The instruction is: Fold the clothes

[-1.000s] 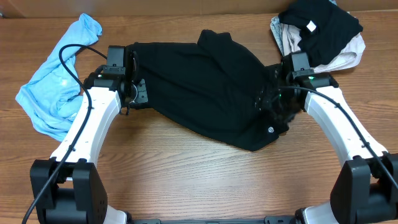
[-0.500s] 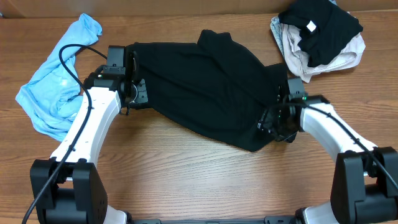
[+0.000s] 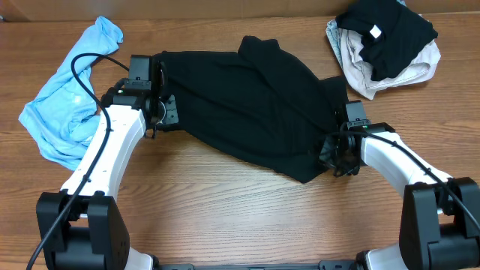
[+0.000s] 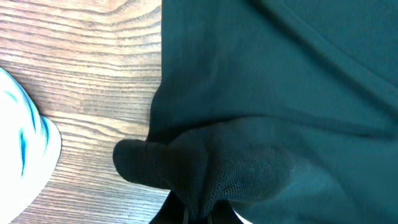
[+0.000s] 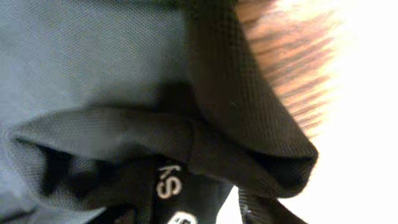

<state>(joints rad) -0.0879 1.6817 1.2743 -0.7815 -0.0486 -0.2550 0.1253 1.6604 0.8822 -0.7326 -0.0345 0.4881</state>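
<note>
Here, both grippers were at opposite ends of the black shirt (image 3: 247, 112), spread across mid-frame on the table (image 3: 225, 217).
Left gripper (image 3: 163, 112) sat at the shirt's left edge, right gripper (image 3: 334, 154) at its lower-right corner. Wrist views showed cloth bunched where the fingers sit, fingers themselves hidden, but only the left jaws were clamped on fabric, the right ones still open. Shirt lay wrinkled, a flap folded over at top centre. Risks, prob.: a thin pinch slipping out if the arms pull apart hard; an uneven lift dragging the hem & skewing the fold; right arm brushing the pile (image 3: 386, 45) at upper right. Blue garment (image 3: 64, 97) lay far left, apart from the shirt.
</note>
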